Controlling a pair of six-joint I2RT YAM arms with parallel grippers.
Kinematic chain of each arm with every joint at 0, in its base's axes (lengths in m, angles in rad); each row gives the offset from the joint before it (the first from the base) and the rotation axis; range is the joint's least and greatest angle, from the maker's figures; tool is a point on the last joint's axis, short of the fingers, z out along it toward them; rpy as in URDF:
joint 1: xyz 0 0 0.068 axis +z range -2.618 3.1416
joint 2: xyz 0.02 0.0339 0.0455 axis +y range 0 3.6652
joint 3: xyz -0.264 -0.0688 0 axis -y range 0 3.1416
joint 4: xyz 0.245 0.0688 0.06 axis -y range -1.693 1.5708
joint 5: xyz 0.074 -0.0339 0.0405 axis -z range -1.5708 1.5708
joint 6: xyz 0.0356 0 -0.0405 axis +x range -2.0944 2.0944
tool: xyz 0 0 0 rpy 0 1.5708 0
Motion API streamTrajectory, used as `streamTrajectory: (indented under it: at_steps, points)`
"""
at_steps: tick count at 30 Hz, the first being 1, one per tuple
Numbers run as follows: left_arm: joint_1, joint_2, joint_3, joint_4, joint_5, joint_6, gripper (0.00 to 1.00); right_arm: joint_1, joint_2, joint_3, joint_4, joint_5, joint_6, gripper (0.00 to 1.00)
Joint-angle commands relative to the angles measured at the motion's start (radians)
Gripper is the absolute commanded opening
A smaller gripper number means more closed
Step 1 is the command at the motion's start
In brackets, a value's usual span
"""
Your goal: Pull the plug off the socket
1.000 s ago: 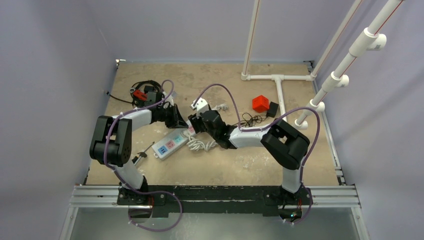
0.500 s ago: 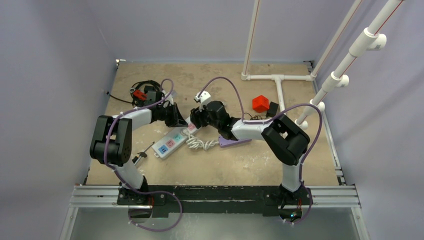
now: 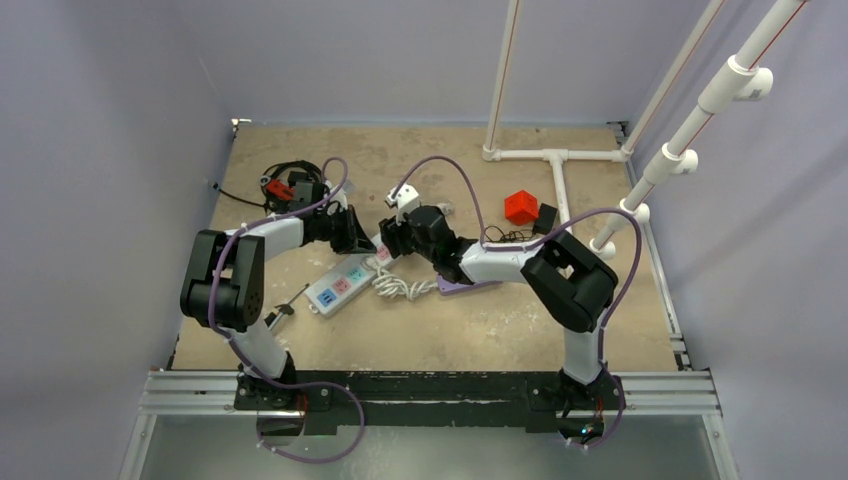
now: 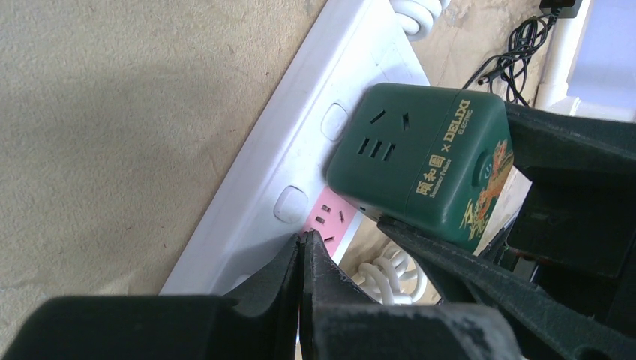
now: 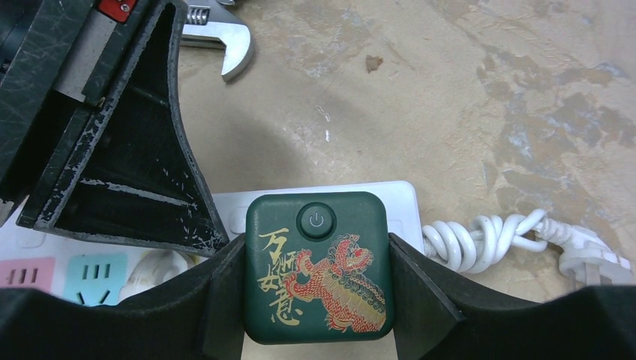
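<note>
Right gripper point(image 5: 316, 294) is coming forward again, starting to cover the flat purple bar point(image 3: 460, 288), still clamping the dark green cube plug point(image 5: 316, 262) lettered "DELIXI ELECTRIC", closed left gripper point(image 4: 301, 259) resting on the long white power strip point(image 4: 300, 142).

The plug point(image 5: 316, 277), a dark green cube with gold lettering, a red-gold beast and a power button, sits on the long white socket point(image 3: 340, 285) at its coiled cord point(image 5: 487, 236) end. The socket lies diagonally on the desk point(image 3: 450, 335).
</note>
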Motion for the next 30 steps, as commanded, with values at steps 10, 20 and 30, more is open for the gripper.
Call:
streamTrajectory:
  at_steps: [10, 20, 30]
  points:
    - [-0.003, 0.032, 0.002, -0.038, -0.064, 0.044, 0.0, 0.115, 0.033, 0.057, -0.014, 0.259, -0.034, 0.0]
    - [-0.003, 0.034, 0.002, -0.038, -0.065, 0.045, 0.0, -0.012, -0.014, 0.022, 0.005, 0.044, 0.05, 0.0]
    - [-0.004, 0.039, 0.003, -0.037, -0.061, 0.043, 0.0, -0.09, 0.002, 0.025, 0.0, -0.028, 0.06, 0.0]
